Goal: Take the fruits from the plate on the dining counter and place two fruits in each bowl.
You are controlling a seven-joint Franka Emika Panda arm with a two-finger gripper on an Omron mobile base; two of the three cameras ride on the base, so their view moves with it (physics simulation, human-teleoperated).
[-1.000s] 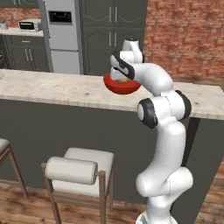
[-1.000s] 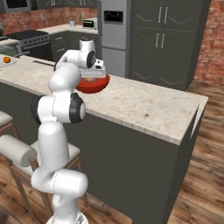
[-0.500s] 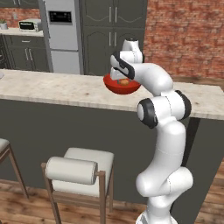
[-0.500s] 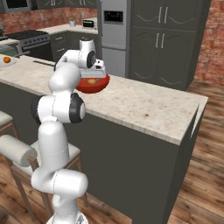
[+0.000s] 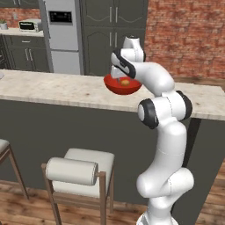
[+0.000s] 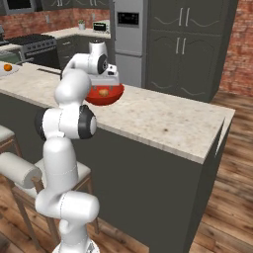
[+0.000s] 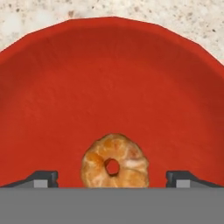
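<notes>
Fruit (image 7: 115, 161), an orange one, lies in the red bowl (image 5: 122, 85) on the surface (image 6: 163, 118), between the wide-spread fingers of the empty tool (image 7: 113, 178). By my judgement this bowl needs one more; another orange fruit (image 6: 7, 67) waits on the plate (image 6: 14, 70).

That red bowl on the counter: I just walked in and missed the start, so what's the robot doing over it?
The white arm reaches over the red bowl on the dining counter. Its gripper hangs just above an orange fruit lying in the bowl, fingertips spread wide on either side and not touching it. So the fruit is set down. No second fruit is visible in the bowl. Another orange fruit waits at the counter's far end.
</notes>
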